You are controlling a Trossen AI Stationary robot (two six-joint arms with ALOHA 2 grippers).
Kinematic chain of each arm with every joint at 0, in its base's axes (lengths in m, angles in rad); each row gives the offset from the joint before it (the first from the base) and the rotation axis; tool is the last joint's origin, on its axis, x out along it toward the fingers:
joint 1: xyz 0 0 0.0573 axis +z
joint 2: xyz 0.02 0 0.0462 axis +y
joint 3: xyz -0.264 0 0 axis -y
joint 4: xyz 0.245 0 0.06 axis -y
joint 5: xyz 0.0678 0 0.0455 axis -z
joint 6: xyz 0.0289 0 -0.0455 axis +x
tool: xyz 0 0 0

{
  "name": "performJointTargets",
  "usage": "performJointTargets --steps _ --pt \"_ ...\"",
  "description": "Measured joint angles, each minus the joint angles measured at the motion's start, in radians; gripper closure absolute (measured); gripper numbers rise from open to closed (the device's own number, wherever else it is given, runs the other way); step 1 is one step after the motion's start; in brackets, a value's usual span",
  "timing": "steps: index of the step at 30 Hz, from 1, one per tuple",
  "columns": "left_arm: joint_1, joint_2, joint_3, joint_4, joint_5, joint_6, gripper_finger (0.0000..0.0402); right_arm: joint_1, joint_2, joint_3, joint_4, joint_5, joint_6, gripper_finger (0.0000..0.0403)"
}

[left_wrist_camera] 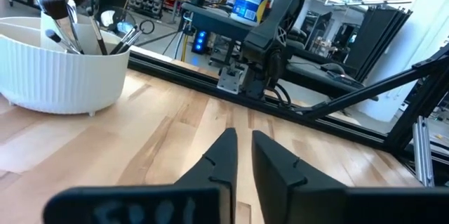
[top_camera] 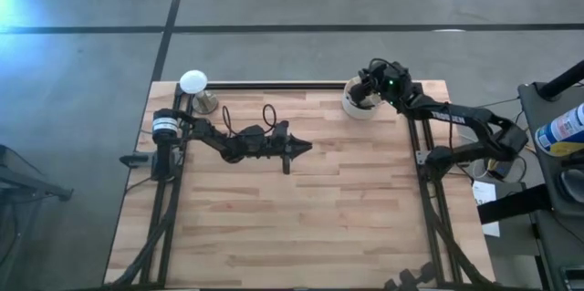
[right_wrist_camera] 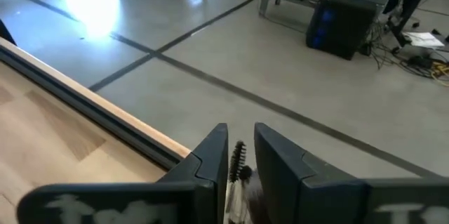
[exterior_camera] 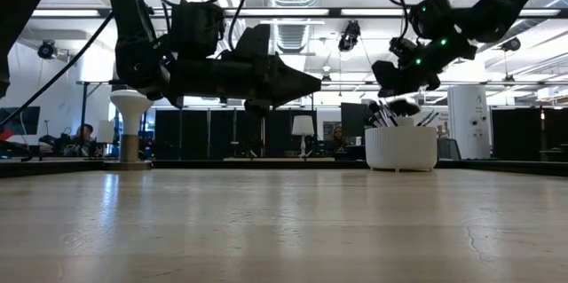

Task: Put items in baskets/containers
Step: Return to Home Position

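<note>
Two grippers to log. Your right gripper point(exterior_camera: 390, 88) hangs directly over the white cup point(exterior_camera: 401, 150), its fingers pointing mostly sideways and parted only narrowly. In the right wrist view a thin spoolie-tipped brush point(right_wrist_camera: 238, 159) stands up in the gap between them. It looks to touch neither finger, so I read it as loose, not gripped. The placement makes sense: handles stand upright in that cup, so a drop has to come from straight above.

The other brushes point(left_wrist_camera: 70, 24) stand in the cup heads up, just below those fingers. None lies on the counter point(top_camera: 301, 227) that I can see.

Your left gripper point(top_camera: 299, 150) sits out over mid-counter, fingers drawn to a slim slit with nothing between them. The cup stands well ahead of its fingertips and off to one side. I judge this a waiting pose, clear of the right arm's path.

Judgement: filling looks done or nearly so. When you take the right fingers away, go straight up first. Brush heads crowd just beneath them, and a sideways pull could snag one or tip the cup.
</note>
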Motion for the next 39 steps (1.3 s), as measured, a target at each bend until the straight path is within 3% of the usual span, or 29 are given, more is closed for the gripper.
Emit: performJointTargets --steps 9,13,17,26,32,39 --pt "0.054 -0.035 -0.042 -0.027 0.010 0.000 0.0400 0.043 -0.174 -0.045 -0.129 -0.017 -0.007 0.0388" --pt "0.089 -0.093 -0.096 -0.053 0.037 0.012 0.0401 0.093 -0.252 -0.098 -0.118 -0.124 -0.007 0.0394" --pt "0.111 -0.182 -0.157 -0.115 0.042 0.067 0.0401 0.175 -0.301 -0.155 -0.068 -0.208 -0.003 0.0394" --pt "0.143 -0.424 -0.334 -0.143 0.039 0.124 0.0401 0.420 -0.367 -0.271 0.141 -0.240 -0.020 0.0394" --pt "0.152 -0.571 -0.453 -0.143 0.038 0.125 0.0401 0.446 -0.455 -0.341 0.154 -0.391 -0.027 0.0394" --pt "0.166 -0.718 -0.571 -0.141 0.026 0.126 0.0401 0.446 -0.649 -0.446 0.149 -0.394 -0.033 0.0394"
